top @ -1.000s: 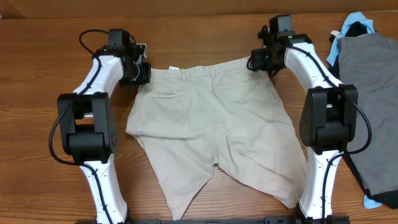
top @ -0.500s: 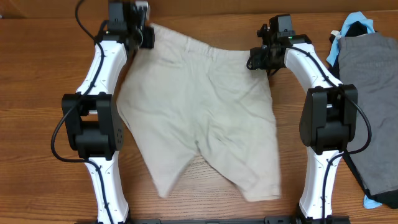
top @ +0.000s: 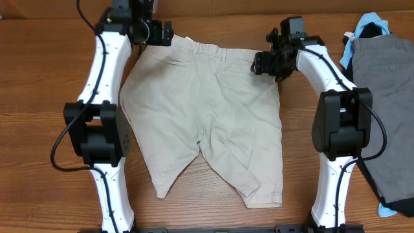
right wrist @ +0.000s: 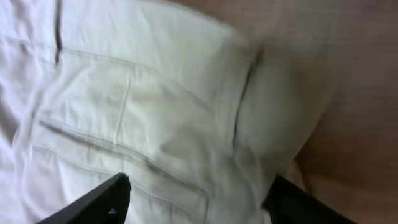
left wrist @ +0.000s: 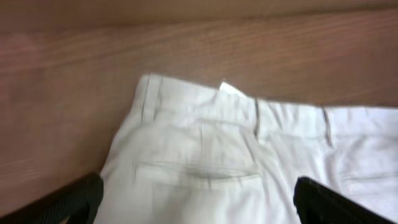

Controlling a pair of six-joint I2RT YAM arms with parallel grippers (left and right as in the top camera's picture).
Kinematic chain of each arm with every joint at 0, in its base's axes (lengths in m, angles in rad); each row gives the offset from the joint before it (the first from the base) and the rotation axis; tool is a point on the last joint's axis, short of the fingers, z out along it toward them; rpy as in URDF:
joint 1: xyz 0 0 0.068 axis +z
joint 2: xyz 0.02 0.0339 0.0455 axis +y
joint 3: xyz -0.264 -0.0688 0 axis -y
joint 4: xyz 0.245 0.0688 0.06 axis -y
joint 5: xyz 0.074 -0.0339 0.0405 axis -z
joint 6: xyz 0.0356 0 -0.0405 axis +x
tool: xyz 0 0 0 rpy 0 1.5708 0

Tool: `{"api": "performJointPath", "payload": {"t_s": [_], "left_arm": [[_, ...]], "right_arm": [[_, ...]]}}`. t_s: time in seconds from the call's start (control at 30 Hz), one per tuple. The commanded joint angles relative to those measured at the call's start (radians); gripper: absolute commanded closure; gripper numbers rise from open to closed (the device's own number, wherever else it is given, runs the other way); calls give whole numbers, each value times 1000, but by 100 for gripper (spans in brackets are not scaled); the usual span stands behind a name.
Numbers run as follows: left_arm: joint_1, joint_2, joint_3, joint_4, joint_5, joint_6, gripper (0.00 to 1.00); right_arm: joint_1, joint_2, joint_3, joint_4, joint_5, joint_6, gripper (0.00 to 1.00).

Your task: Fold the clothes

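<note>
Since before, our beige cotton shorts (top: 207, 110) slid up the wooden counter (top: 39, 97); left hand (top: 163, 32) and right hand (top: 260, 65) gape wide, empty.

The overhead camera looks straight down on the table (top: 39, 97), far enough off to hold the whole shorts (top: 207, 110). The left wrist camera sits close over the waistband (left wrist: 186, 102) at 11 o'clock. The right wrist camera sits closer still, over its 1 o'clock corner. Both patches lie within the overhead view.

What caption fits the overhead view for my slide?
Left gripper and right gripper, both open, at the waistband corners of beige shorts spread on the table.
</note>
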Motion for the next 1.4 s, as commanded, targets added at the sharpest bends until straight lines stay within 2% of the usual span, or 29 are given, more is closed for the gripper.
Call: {"api": "performJointPath", "payload": {"t_s": [0.0,0.2,0.33,0.43,0.67,0.87,1.17,1.37], "left_arm": [[6,-36,154,-142,-3,-5,0],[5,-36,293,-384,-5,-5,0],[5,-36,301,-435,-6,2,0],[5,-36,301,-457,-9,2,0],[3,-36,300,-474,-8,2,0],[3,-36,300,-490,-8,2,0],[2,-36,300,-482,-8,2,0],[-9,-36,300,-456,-9,3,0]], "right_arm": [[-3,-90,-3,-58,-33,40,27],[0,-208,-3,-249,-14,65,26],[29,-231,-7,-401,13,66,26],[66,-233,-45,-443,11,65,26],[208,-233,-115,-408,13,132,25],[307,-233,-184,-327,123,291,26],[321,-233,-335,-286,125,303,27],[300,-233,-476,-164,126,300,34]]}}
